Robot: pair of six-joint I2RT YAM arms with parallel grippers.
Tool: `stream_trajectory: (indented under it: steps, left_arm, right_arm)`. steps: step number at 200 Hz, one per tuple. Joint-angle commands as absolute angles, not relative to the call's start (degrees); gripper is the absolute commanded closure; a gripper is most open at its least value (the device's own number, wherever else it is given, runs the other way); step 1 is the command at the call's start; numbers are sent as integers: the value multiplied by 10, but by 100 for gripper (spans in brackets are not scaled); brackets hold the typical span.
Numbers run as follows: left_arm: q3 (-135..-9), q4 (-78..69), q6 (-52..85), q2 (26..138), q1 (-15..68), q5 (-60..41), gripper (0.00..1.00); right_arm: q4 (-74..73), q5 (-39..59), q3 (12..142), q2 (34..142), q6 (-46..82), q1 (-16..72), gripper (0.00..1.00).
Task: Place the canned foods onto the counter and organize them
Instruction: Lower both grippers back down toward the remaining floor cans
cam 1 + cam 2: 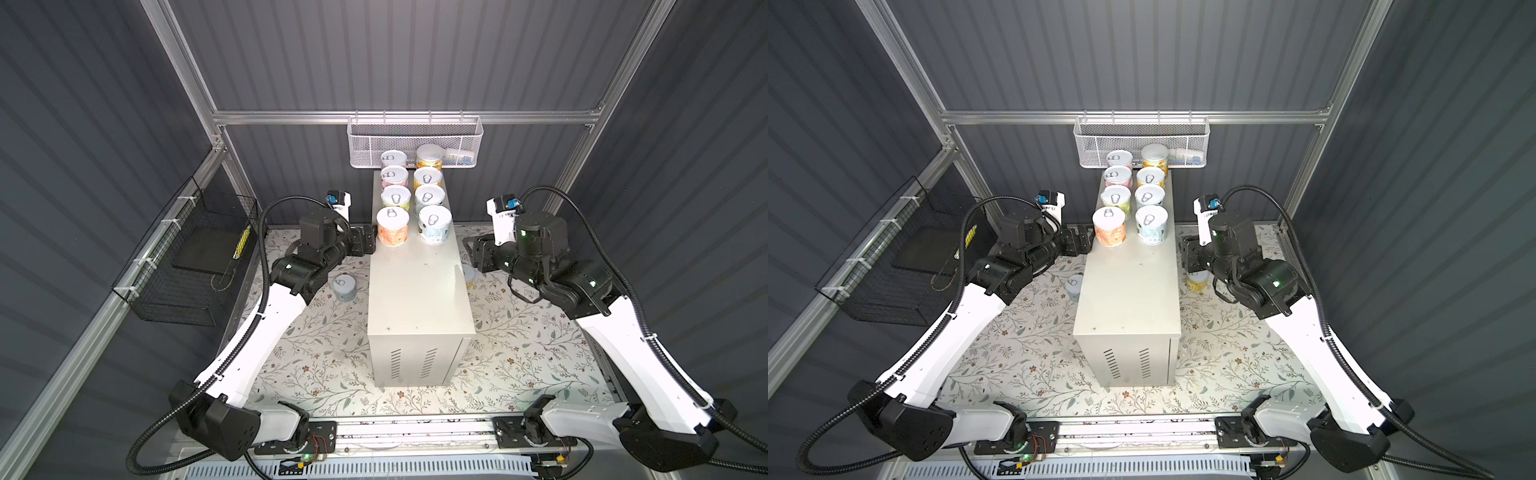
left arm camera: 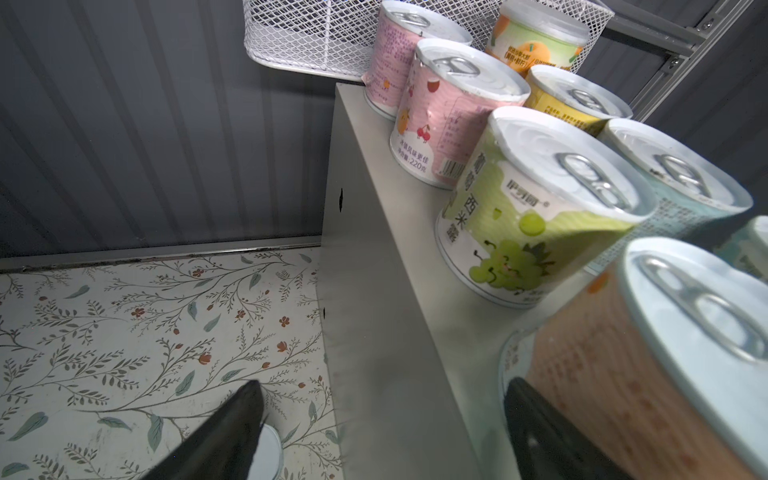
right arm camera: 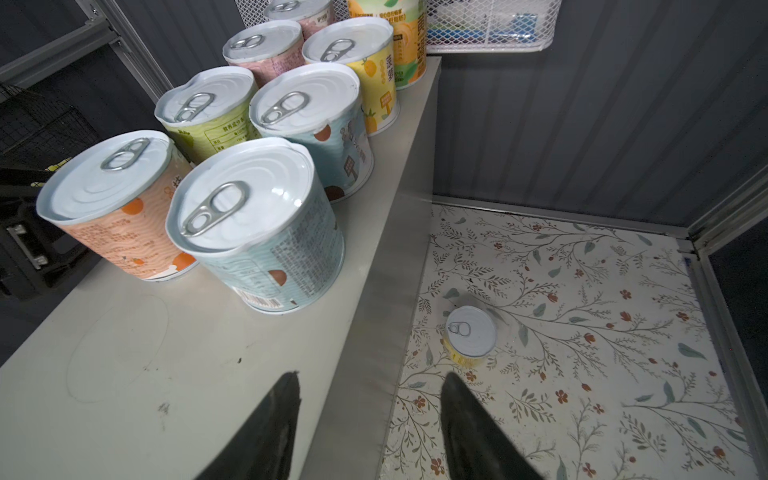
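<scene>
Several canned foods stand in two rows on the far half of the counter (image 1: 415,299); nearest me are an orange can (image 1: 392,230) and a pale blue can (image 1: 435,226). A grey-blue can (image 1: 345,287) stands on the floral surface left of the counter. A yellow can (image 1: 1197,280), also on that surface, is to the counter's right. My left gripper (image 2: 384,386) is open at the counter's left edge, one finger (image 2: 540,424) beside the orange can (image 2: 623,374), nothing gripped. My right gripper (image 3: 371,376) is open and empty over the counter's right edge, above the yellow can (image 3: 471,336).
A white mesh basket (image 1: 415,141) hangs on the back rail just behind the rear cans. A black wire basket (image 1: 199,266) is fixed to the left wall. The near half of the counter top (image 1: 1125,299) is bare. Floral surface (image 1: 324,353) surrounds the counter.
</scene>
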State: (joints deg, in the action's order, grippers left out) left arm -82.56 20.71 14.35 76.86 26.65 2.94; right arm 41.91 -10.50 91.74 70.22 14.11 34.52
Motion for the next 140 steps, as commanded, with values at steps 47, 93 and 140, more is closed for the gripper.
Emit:
stream_trajectory:
  steps: [47, 93, 140]
  left_arm:
    - [-854, 198, 133, 786, 278, 39, 8]
    - [-828, 223, 113, 753, 277, 132, 5]
    - [-734, 250, 136, 712, 201, 148, 1]
  right_arm:
    - [404, -84, 903, 700, 146, 333, 43]
    - [401, -87, 890, 696, 144, 324, 42]
    - [387, -109, 850, 663, 163, 285, 22]
